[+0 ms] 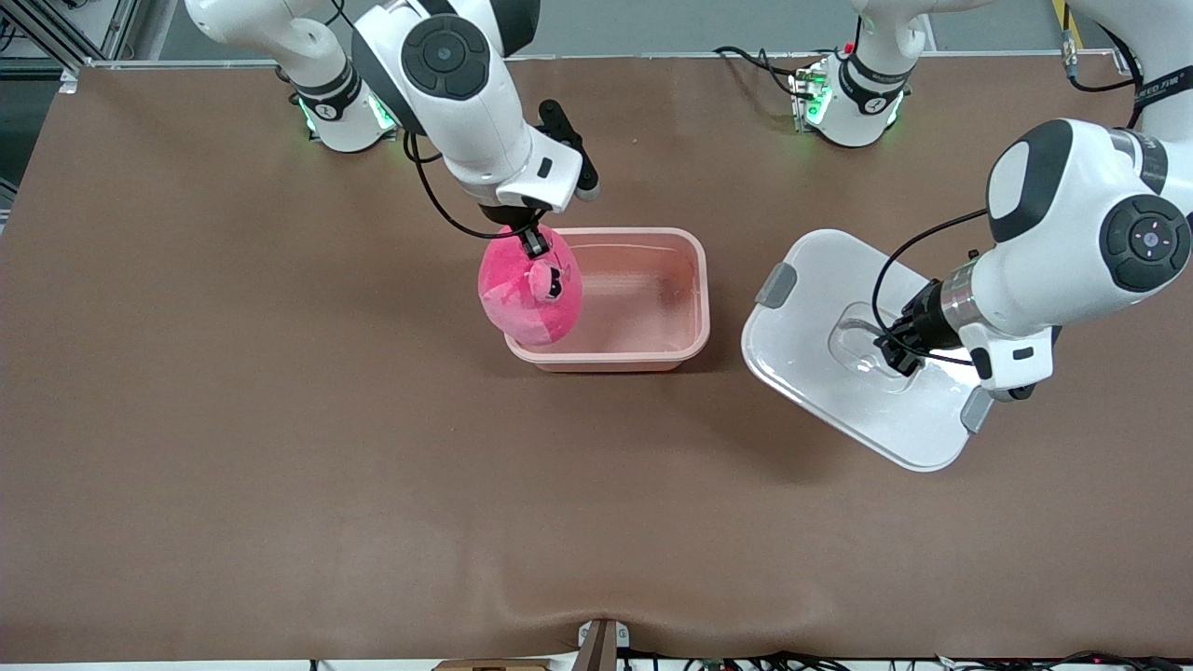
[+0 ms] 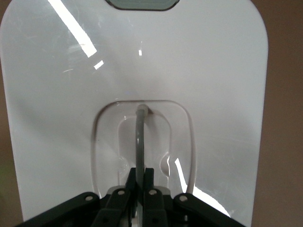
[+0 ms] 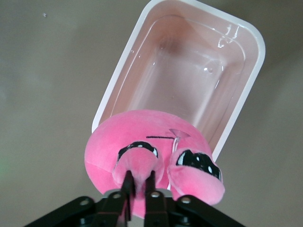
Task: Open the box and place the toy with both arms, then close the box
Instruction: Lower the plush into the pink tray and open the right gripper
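Two hands clamped: right hand (image 1: 535, 244) on toy (image 1: 529, 291) over box (image 1: 643, 296), left hand (image 1: 897, 351) on lid handle (image 2: 140, 142).

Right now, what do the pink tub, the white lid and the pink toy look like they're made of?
Tub: likely glossy, slightly translucent plastic; glints on its walls.
Lid: smooth hard white plastic; sharp light streaks.
Toy: soft matte plush, apparently fabric; fuzzy surface, dented where pinched.

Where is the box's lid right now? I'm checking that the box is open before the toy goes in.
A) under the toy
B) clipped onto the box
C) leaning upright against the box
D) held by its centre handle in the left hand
D: the left hand grips the white lid by its centre handle, apart from the open box.
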Robot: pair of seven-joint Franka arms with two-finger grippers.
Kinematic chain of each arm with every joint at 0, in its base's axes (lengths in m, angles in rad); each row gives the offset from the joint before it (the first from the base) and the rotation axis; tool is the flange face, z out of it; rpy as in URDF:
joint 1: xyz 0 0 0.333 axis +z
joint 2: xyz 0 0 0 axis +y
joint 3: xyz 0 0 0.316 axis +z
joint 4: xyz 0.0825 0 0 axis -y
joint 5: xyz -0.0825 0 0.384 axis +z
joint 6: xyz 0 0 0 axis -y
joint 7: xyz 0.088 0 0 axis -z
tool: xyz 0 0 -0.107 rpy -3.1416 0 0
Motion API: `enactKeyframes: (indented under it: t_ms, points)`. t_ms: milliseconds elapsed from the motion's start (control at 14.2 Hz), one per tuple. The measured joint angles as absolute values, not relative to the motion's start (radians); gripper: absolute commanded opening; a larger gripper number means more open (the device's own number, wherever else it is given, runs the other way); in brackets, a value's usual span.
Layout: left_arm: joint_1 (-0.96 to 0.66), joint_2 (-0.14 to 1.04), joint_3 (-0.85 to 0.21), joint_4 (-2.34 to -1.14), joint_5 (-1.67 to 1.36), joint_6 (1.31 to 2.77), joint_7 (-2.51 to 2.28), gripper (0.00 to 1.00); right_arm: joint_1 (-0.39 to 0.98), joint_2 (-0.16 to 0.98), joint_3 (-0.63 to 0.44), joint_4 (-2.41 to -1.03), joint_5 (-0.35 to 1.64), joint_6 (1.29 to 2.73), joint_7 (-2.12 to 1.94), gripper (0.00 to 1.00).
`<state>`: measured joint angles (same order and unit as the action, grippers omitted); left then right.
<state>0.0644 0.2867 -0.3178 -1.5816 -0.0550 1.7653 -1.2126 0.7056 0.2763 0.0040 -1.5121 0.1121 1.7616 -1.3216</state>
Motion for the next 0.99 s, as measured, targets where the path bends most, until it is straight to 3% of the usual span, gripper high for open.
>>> enactKeyframes:
  t_ms: [493,985]
  points:
    - [0.064,0.278,-0.346,-1.575,-0.066,1.746,-1.226,0.00,0.685,0.276,-0.016,-1.503,0.112,1.756,-1.292,1.00]
    - [-0.011,0.277,-0.457,-1.574,-0.067,1.747,-1.531,0.00,0.452,0.264,-0.028,-1.491,0.176,1.690,-1.177,1.00]
